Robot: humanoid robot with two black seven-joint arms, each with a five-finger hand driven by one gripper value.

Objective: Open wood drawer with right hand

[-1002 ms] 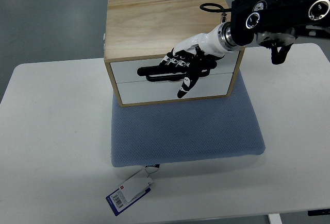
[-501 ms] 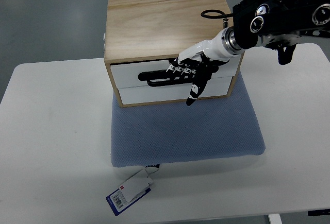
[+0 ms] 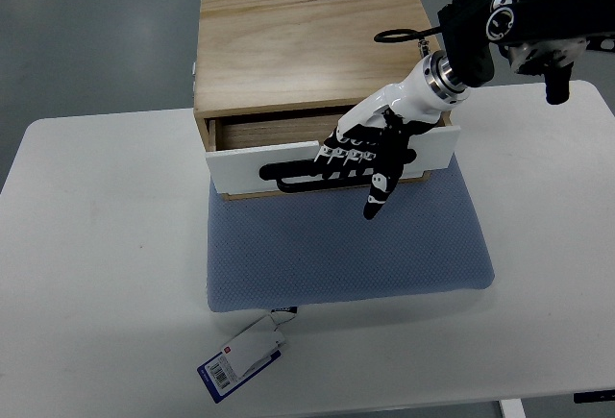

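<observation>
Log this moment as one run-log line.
right hand: shut on black handle | top drawer: partly open | wood box: on blue pad | left hand: not in view

The upper drawer [image 3: 332, 157] of the wooden box [image 3: 307, 43] has slid out toward the bench's near edge, baring its wooden inside. The right hand [image 3: 370, 144], fingers hooked on the black handle [image 3: 298, 176], has drawn back with it.
</observation>
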